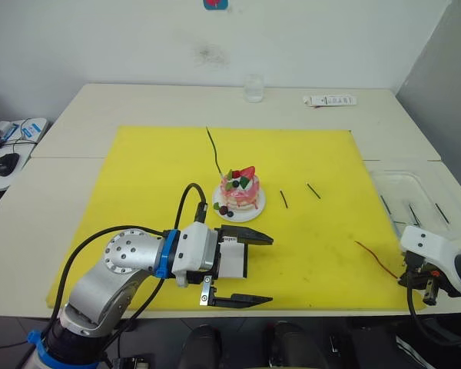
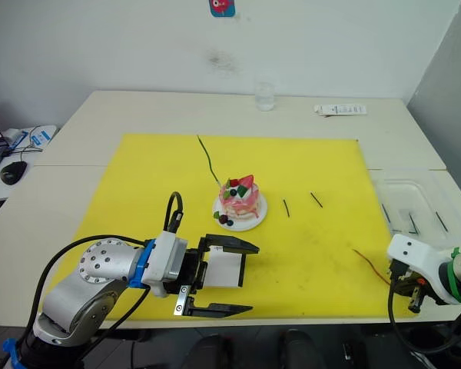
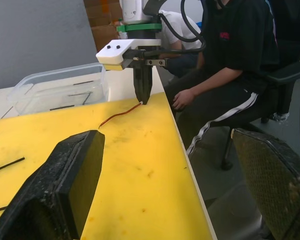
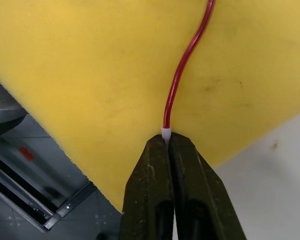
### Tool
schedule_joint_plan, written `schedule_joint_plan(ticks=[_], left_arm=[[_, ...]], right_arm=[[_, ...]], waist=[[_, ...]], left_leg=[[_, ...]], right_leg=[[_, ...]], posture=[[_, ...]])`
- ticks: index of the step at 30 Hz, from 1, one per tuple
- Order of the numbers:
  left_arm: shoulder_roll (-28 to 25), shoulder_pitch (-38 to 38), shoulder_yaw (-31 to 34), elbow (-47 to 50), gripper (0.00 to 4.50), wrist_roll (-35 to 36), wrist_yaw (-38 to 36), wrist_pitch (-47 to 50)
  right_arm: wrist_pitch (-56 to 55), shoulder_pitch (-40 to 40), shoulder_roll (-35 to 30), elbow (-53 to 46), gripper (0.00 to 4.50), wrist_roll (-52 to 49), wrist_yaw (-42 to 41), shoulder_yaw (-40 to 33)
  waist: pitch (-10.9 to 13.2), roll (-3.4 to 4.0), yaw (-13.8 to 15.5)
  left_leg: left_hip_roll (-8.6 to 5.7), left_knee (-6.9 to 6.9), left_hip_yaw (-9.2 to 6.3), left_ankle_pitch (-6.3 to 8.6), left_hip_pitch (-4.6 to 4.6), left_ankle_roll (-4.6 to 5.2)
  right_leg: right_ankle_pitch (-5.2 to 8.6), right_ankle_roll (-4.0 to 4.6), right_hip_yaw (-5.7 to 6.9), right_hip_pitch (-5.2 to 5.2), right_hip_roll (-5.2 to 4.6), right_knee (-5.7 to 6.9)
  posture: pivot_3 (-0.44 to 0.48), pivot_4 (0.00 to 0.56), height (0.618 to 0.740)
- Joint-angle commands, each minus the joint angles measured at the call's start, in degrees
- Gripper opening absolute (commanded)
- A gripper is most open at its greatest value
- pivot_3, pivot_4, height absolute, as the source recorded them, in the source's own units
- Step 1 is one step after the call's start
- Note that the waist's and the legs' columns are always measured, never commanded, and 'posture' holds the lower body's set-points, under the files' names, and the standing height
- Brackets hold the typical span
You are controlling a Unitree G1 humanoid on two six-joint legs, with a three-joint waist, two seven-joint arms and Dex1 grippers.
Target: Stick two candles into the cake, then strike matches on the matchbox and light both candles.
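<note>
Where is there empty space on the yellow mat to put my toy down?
The yellow mat is bare left of the cake, below the green candle. It is also bare between the cake and the red candle. It is crowded around the open left gripper over the matchbox.

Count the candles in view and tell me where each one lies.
2. The green candle lies on the yellow mat behind the cake. The red candle lies at the mat's right front corner, its white end pinched by the right gripper.
</note>
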State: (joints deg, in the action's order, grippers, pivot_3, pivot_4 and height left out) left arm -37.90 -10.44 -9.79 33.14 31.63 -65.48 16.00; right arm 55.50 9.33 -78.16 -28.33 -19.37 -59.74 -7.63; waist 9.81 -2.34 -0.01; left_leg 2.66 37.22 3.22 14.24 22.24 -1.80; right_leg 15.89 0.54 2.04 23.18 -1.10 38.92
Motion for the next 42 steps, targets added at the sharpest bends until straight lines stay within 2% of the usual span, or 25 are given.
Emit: schedule_joint_plan(ticks=[1, 4, 8, 13, 17, 19, 22, 29, 42], left_arm=[[0.4, -0.2, 0.0, 1.9, 4.5, 1.3, 0.3, -0.2], [0.4, 0.2, 0.2, 1.9, 4.5, 1.4, 0.4, -0.1], [-0.7, 2.6, 2.6, 2.8, 4.5, 3.2, 1.6, 1.4], [-0.6, 6.0, 7.3, 3.4, 4.5, 6.1, 6.9, 4.4], [0.9, 7.2, 10.4, 4.6, 4.5, 8.3, 14.5, 8.8], [1.6, 6.7, 11.4, 4.8, 4.5, 8.4, 17.9, 10.1], [2.3, 5.5, 12.2, 4.7, 4.5, 8.6, 20.7, 11.4], [2.3, 1.3, 13.5, 2.9, 4.5, 8.5, 23.7, 13.3], [2.0, 3.9, 15.5, 1.3, 4.5, 6.6, 23.3, 11.5]], right_arm=[[-0.5, -1.2, 0.0, 0.0, 0.04, 0.0, 0.0, 0.2], [-3.1, -3.1, 0.5, -0.7, 0.04, -0.4, -0.9, 0.1], [-2.4, -9.1, 6.0, -5.1, 0.04, -9.0, -3.1, -2.6], [1.7, -24.7, 27.3, -7.2, 0.04, -21.5, 9.8, -5.6], [-2.4, -32.0, 41.7, -4.8, 0.04, -20.3, 19.8, -2.6], [-8.4, -33.4, 47.8, -3.4, 0.04, -16.9, 22.7, 0.7], [-14.5, -35.3, 54.6, -0.1, 0.04, -13.1, 25.7, 5.0], [-22.8, -37.5, 61.8, 6.2, 0.04, -7.0, 28.7, 10.5], [-32.7, -37.1, 63.3, 11.8, 0.04, -0.9, 28.1, 13.6]], waist=[[0.0, 0.0, 0.0], [0.0, 0.0, 0.0], [0.0, -0.01, -0.2], [0.1, -0.11, -0.4], [0.0, -0.1, -0.2], [0.0, -0.09, 0.0], [0.0, -0.1, 0.0], [0.0, -0.08, -0.1], [0.0, -0.06, -0.1]], left_leg=[[0.0, 0.0, 0.0, 0.0, 0.0, 0.0], [0.0, 0.0, 0.0, 0.0, -0.01, 0.0], [0.03, -0.02, -0.01, 0.0, -0.03, 0.0], [0.06, -0.01, -0.12, 0.0, -0.05, -0.01], [0.03, 0.0, -0.1, -0.01, -0.04, -0.02], [-0.02, 0.02, -0.1, -0.01, 0.08, -0.01], [-0.03, 0.02, -0.11, -0.01, 0.16, -0.01], [0.02, 0.02, -0.13, -0.01, 0.14, -0.01], [0.04, -0.01, -0.1, -0.01, 0.1, -0.01]], right_leg=[[0.0, 0.0, 0.0, 0.0, 0.0, 0.0], [0.0, 0.0, 0.0, 0.0, 0.0, 0.0], [0.0, 0.0, -0.02, 0.0, 0.02, 0.0], [0.0, 0.0, -0.01, 0.0, 0.09, 0.06], [-0.01, 0.0, -0.01, -0.02, 0.03, 0.07], [-0.02, -0.01, 0.01, 0.02, 0.0, 0.05], [-0.02, -0.01, 0.02, 0.05, -0.03, 0.01], [-0.03, 0.01, 0.05, 0.08, -0.02, 0.06], [-0.04, 0.03, 0.03, 0.08, -0.02, 0.07]], posture=[[0.0, 0.15, 0.74], [0.0, 0.15, 0.74], [0.0, 0.15, 0.74], [0.0, 0.15, 0.74], [0.0, 0.15, 0.74], [0.0, 0.15, 0.74], [0.0, 0.15, 0.74], [0.0, 0.15, 0.74], [0.0, 0.15, 0.74]])
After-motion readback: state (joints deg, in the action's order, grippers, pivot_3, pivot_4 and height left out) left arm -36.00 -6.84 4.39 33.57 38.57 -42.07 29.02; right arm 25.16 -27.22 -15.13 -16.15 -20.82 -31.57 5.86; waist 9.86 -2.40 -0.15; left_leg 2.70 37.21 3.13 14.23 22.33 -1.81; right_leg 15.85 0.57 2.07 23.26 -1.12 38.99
